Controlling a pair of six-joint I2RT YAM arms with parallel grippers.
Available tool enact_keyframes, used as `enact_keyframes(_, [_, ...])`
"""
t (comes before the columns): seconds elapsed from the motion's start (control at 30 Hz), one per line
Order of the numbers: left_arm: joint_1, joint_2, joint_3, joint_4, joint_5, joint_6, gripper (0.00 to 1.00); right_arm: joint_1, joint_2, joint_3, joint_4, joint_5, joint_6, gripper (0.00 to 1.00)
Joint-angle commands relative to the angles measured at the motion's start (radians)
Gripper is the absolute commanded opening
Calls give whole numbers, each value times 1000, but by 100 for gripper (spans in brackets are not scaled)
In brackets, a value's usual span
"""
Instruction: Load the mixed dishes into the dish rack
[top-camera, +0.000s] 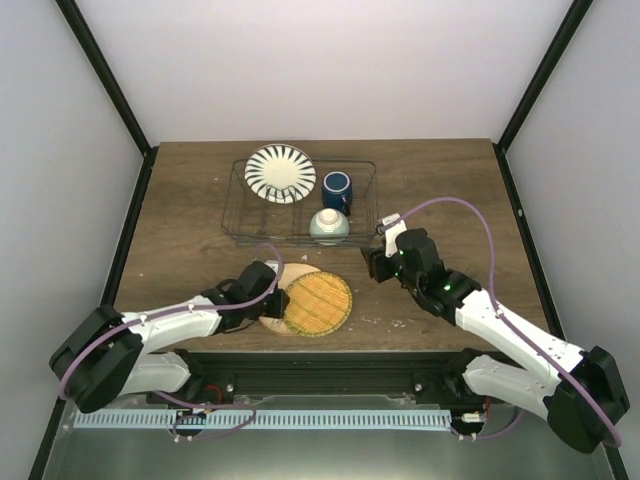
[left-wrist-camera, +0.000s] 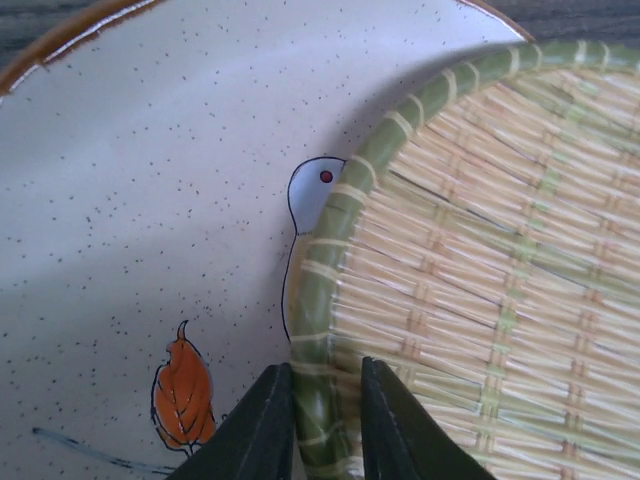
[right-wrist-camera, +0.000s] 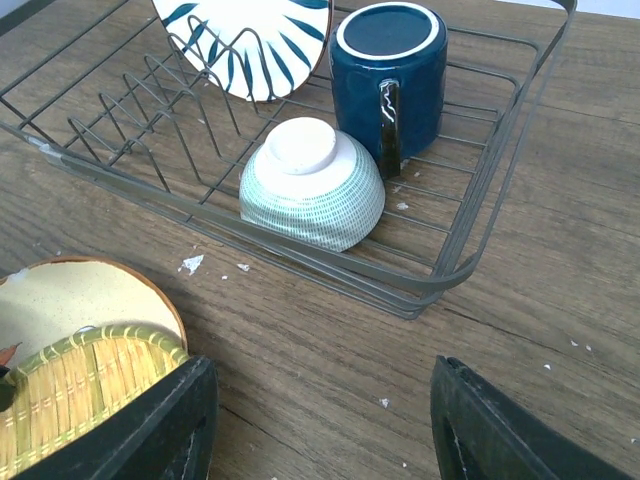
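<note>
Grip quality decides this step. The left hand (left-wrist-camera: 322, 376) has its two fingers on either side of the green-bound rim of the yellow-orange woven plate (left-wrist-camera: 500, 250), with a gap still visible at the right-hand finger, so it reads as still closing on that rim. The woven plate lies partly over the cream bird-and-leaf plate (left-wrist-camera: 150, 180), near the front edge of the worktop (top-camera: 180, 220).

The dish rack (right-wrist-camera: 465, 230) holds the striped plate (top-camera: 280, 172) at its back left, and the dark blue mug (top-camera: 337, 187) and the mint-green bowl (top-camera: 329, 226), both upside down, at its right.

Recommended procedure:
1. Lift straight up so the cream plate is not dragged.
2. Tilt the woven plate on edge.
3. Lower it into a free slot in front of the striped plate.

The right hand (right-wrist-camera: 320, 420) hangs open and empty just before the rack's front corner; it should keep out of the transfer path.
</note>
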Motion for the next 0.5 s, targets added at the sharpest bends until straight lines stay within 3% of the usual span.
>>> enact_keyframes(0.0, [-9, -13, -38, -61, 15, -10, 16, 14, 3, -9, -8, 11, 8, 59])
enact_keyframes(0.27, [-9, -126, -66, -74, 24, -38, 0, 15, -2, -5, -38, -9, 70, 62])
enact_keyframes(0.47, [-9, -236, -73, -79, 35, -51, 0, 15, 72, 49, -131, -133, 229, 67])
